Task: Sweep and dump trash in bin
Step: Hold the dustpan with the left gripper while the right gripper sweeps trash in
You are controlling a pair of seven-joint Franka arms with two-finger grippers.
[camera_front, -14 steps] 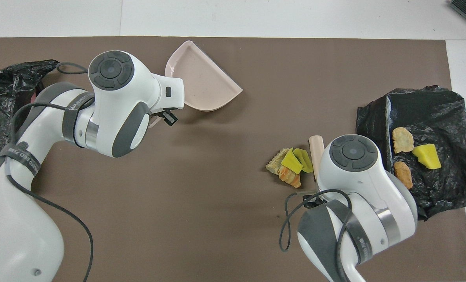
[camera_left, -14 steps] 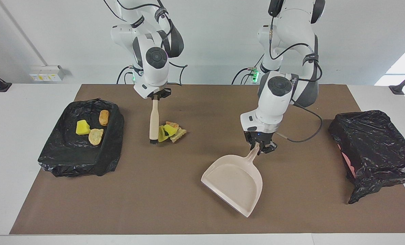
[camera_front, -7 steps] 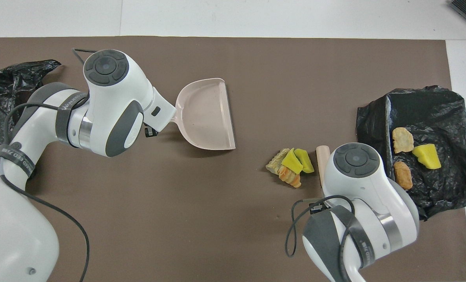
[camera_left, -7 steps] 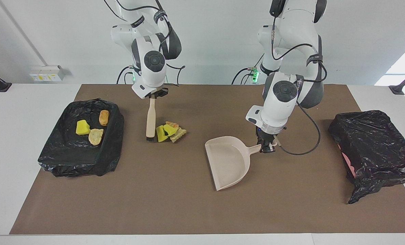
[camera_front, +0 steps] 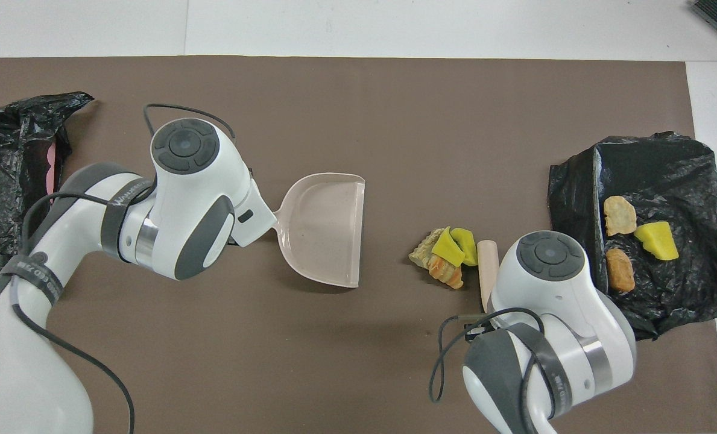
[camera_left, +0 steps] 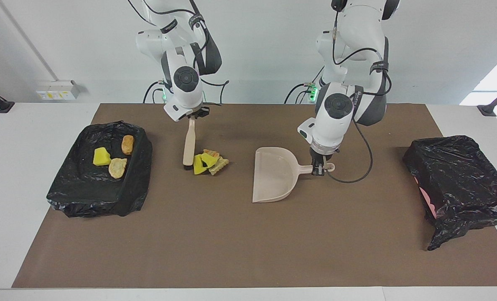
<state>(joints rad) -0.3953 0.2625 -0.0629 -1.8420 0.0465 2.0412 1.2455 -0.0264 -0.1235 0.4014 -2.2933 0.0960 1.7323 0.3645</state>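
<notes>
Facing view shows the biggest change of the last second: the left gripper (camera_left: 318, 169), its fingers pinched on the handle of the dustpan (camera_left: 273, 179), has swung the pan round from a slanted pose lower in that view to lie flat on the brown mat (camera_left: 231, 251), its open mouth now turned toward the trash pile (camera_left: 208, 162). The right gripper (camera_left: 194, 116) has hardly moved; its fingers stay pressed onto the top of the brush (camera_left: 189, 146), which hangs down from them with its dark bristles touching the mat just beside the pile, on the side away from the pan. So the pile sits between the two sets of fingers: close below the right ones, well apart from the left ones, with a gap of bare mat between it and the pan's lip. In my judgement this means the setup for the sweep is nearly done, and the next move calls for either closing that gap with the pan or pushing the scraps across it with the brush. Counted: one dustpan, one brush, two black-bagged bins, one (camera_left: 100, 171) at the right arm's end and one (camera_left: 461, 184) at the left arm's end. The pile holds about four scraps, two yellow-green chunks and two tan ridged lumps, though overlap makes this uncertain. Three more scraps (camera_left: 110, 161) lie in the bin beside the right gripper: one yellow, two brown.
</notes>
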